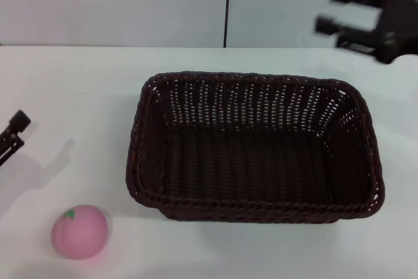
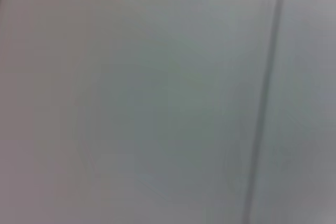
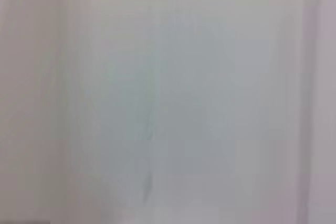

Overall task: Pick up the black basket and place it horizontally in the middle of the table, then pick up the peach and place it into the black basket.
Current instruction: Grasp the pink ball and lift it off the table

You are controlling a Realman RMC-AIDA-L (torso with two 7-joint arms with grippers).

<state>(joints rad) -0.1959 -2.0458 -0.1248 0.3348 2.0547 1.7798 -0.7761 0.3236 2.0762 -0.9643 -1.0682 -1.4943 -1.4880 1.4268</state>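
The black basket (image 1: 255, 151) lies with its long side across the white table (image 1: 78, 83), open side up and empty. The pink peach (image 1: 80, 230) sits on the table near the front left, apart from the basket. My left gripper (image 1: 13, 134) shows only as a dark tip at the left edge, above and left of the peach. My right gripper (image 1: 332, 10) hangs in the air beyond the basket's far right corner, open and empty. Both wrist views show only a pale blurred surface.
A pale wall with a dark vertical seam (image 1: 228, 4) stands behind the table. Bare tabletop lies left of the basket and along the front edge.
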